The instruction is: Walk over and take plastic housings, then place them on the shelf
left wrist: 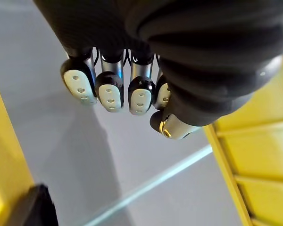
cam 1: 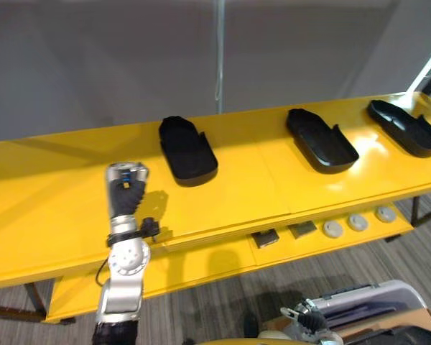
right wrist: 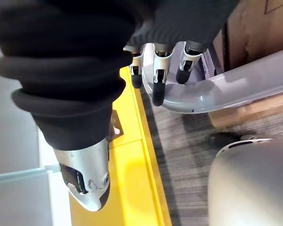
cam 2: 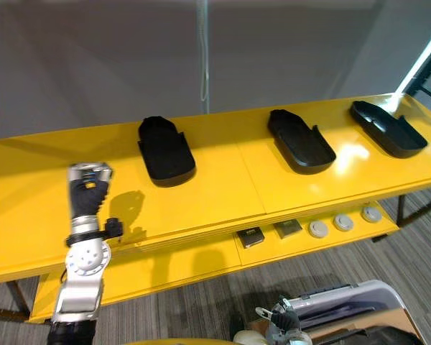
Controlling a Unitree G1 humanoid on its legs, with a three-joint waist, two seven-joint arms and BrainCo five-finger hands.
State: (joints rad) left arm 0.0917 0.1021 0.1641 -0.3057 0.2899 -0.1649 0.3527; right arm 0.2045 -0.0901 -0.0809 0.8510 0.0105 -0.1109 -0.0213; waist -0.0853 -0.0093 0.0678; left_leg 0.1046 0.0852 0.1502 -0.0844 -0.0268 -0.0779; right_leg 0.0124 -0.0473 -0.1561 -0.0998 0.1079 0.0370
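Three black plastic housings lie apart on the top of the yellow shelf unit (cam 1: pixel 50 201): one at left centre (cam 1: pixel 188 151), one right of the middle (cam 1: pixel 321 140), one at the far right end (cam 1: pixel 406 128). My left hand (cam 1: pixel 126 188) is raised over the shelf top, left of and nearer than the left housing, touching none of them. Its fingers (left wrist: pixel 111 89) are curled in with the pads facing back, and nothing is in them. My right hand (right wrist: pixel 160 70) hangs low beside a grey bin, its fingers relaxed and holding nothing.
A lower yellow ledge carries two dark square parts (cam 1: pixel 265 238) and three round grey discs (cam 1: pixel 357 222). The grey plastic bin (cam 1: pixel 366 298) stands on the carpet at lower right. A grey wall runs behind the shelf, with a thin pole (cam 1: pixel 219 50) against it.
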